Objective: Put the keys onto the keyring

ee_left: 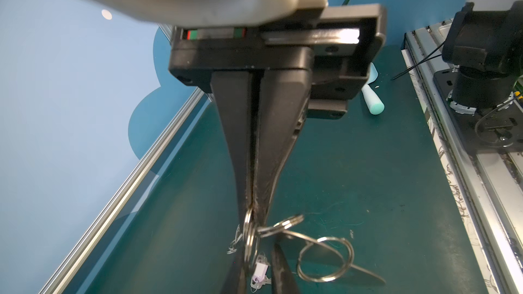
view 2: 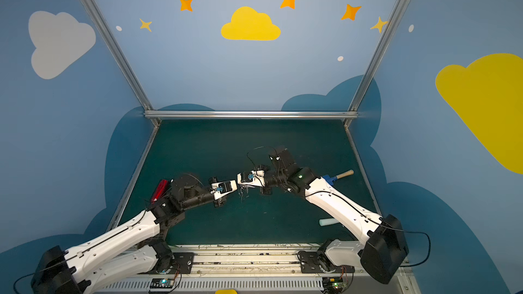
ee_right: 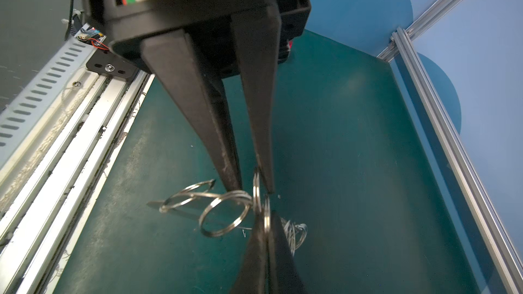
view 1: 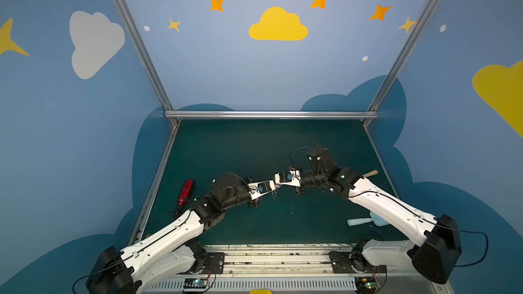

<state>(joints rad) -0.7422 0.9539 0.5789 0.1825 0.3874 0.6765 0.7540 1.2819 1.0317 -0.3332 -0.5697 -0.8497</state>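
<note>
Both grippers meet tip to tip above the middle of the mat, with the keyring dangling between them. My left gripper is shut on one of its silver split rings. Linked rings carry the thin grey plate, seen edge-on, whose tip also shows in the right wrist view. My right gripper comes from the opposite side. Its fingers stand a narrow gap apart around another split ring.
A red oblong gadget lies left of the left arm. A pale blue spatula lies near the front right, partly under the right arm. A wooden-handled tool lies behind that arm. Aluminium rails run along the front edge.
</note>
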